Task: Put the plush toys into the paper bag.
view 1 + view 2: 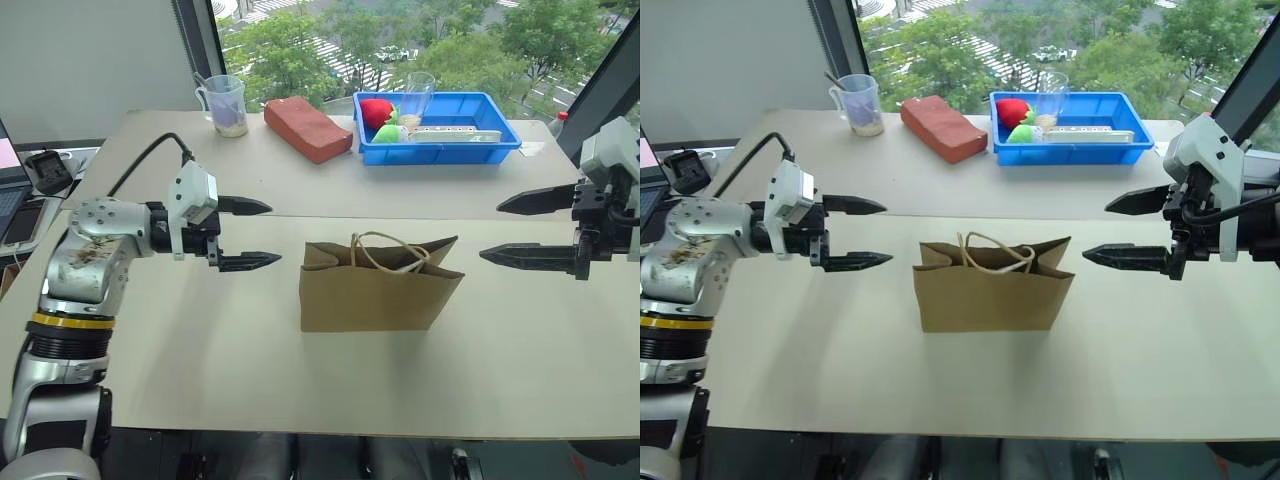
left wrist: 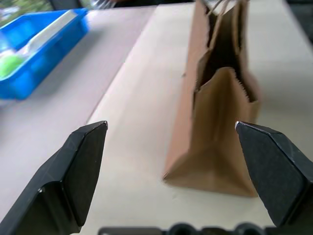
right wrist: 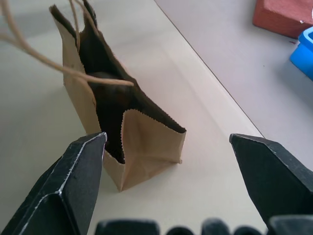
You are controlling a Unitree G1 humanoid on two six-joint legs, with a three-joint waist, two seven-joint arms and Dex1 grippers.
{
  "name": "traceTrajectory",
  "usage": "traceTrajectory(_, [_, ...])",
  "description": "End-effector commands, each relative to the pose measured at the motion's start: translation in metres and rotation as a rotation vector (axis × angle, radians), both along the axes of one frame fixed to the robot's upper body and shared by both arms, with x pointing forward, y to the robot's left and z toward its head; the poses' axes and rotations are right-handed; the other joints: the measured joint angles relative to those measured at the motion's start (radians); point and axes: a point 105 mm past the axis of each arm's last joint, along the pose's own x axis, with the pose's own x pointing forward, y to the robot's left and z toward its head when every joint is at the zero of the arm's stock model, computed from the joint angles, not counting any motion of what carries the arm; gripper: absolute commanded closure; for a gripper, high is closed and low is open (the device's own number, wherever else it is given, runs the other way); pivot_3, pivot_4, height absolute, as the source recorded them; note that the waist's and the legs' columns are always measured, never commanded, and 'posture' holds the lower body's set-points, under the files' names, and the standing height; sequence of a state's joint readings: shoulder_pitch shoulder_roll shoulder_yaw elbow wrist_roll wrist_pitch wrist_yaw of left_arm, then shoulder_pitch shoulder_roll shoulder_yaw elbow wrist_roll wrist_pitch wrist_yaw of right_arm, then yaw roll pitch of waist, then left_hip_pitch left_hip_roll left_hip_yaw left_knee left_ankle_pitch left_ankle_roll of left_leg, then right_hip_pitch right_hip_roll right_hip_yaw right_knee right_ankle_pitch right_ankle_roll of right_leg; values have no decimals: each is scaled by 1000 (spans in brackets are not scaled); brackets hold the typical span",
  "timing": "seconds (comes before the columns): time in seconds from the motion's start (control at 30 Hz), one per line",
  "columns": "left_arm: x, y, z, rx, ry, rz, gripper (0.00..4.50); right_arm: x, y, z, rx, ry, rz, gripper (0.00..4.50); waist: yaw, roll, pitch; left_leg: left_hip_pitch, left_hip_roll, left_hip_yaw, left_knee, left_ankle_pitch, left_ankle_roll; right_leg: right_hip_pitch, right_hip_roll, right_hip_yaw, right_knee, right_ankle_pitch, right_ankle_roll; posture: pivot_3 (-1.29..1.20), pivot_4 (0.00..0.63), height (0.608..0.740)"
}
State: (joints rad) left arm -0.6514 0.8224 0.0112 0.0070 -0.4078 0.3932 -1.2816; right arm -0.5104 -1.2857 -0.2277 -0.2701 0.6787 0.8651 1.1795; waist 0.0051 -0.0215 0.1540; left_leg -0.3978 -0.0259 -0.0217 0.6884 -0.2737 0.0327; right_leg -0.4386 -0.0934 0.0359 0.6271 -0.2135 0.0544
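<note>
Bag: upright brown kraft paper bag (image 1: 378, 285), centre table.
Grippers: left gripper (image 1: 252, 234) at nine o'clock, right gripper (image 1: 520, 229) at three; both released, empty.
Advice: check inside before retreating.

The brown kraft paper bag (image 1: 378, 285) stands on the beige surface (image 1: 200, 340), between both grippers; the blue plastic tray (image 1: 437, 130) lies behind.

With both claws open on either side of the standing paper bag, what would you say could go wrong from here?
1. The paper bag stands free on the table with a narrow base; a nudge from the left claw or right claw could tip it.
2. Its twine handles droop across the mouth and might snag a claw.
3. The plush toys are visible in the blue tray, not inside the bag.
</note>
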Motion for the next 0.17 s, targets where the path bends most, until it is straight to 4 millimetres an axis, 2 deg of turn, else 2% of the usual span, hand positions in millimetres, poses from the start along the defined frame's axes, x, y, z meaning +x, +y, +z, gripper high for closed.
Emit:
traceTrajectory(0.03, [-7,5,25,38,-51,1,21,1,-8,17,-3,-94,-13,0,0,0,0,0,0,0,1,0,0,0,0,0,0,0,0,0,150,740])
traceTrajectory(0.17, [-7,6,28,52,-16,6,21,3,-14,15,-1,-102,-27,0,1,0,0,-1,0,0,5,0,0,1,0,0,1,0,0,0,150,740])
